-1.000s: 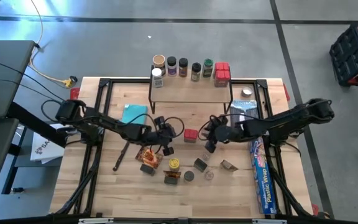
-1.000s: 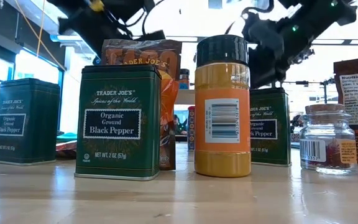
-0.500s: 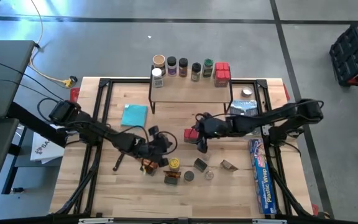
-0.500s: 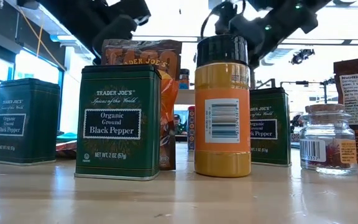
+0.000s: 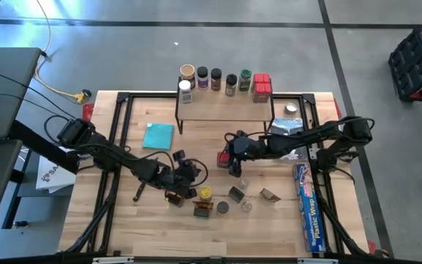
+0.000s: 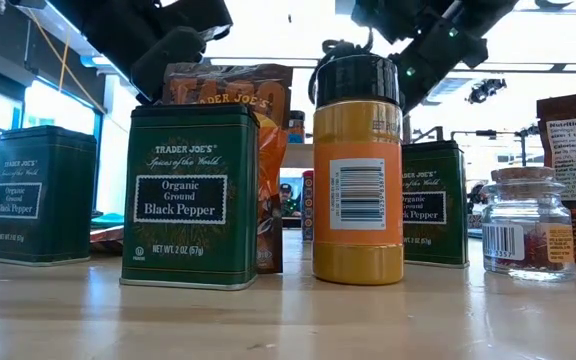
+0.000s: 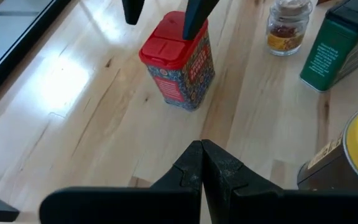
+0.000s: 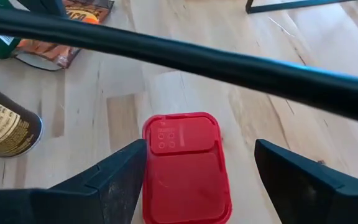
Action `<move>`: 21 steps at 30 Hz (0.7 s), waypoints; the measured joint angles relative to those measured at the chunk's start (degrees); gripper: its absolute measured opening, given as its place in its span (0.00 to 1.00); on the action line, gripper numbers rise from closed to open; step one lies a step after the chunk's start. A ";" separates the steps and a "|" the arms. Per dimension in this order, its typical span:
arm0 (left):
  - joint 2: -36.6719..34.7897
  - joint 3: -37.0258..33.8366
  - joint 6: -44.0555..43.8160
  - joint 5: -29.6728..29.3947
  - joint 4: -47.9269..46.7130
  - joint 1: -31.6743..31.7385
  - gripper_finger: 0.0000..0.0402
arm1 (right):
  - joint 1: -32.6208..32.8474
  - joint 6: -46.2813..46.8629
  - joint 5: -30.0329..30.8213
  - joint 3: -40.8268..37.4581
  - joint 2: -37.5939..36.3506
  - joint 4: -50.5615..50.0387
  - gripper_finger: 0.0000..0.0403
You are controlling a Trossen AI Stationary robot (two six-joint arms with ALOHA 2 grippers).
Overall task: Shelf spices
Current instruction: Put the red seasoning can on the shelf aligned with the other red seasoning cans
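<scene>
- Since the earlier frame, right gripper (image 8: 194, 168) had moved from the small jars to the red box (image 5: 224, 158), fingers spread, straddling its lid.
- Left gripper (image 7: 202, 163), clenched empty, had drifted toward the front spices.
- Shelf (image 5: 226, 107) sat behind, unchanged.

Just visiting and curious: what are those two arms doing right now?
Right gripper open, straddling the red spice box, not yet gripping. Left gripper shut, empty, beside the yellow-lidded jar. Nothing blocking the box.
</scene>
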 joint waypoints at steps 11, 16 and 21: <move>0.00 0.00 -0.90 0.03 -0.30 0.00 0.00 | 0.02 -2.99 -1.64 -0.07 3.13 0.44 0.73; 0.00 -0.02 -0.90 0.05 -0.27 0.00 0.00 | 0.02 -2.53 -1.09 -0.09 3.17 0.62 0.71; 0.00 -0.02 -0.90 0.05 -0.27 0.00 0.00 | 0.02 -2.99 -3.00 -0.09 4.22 0.55 0.62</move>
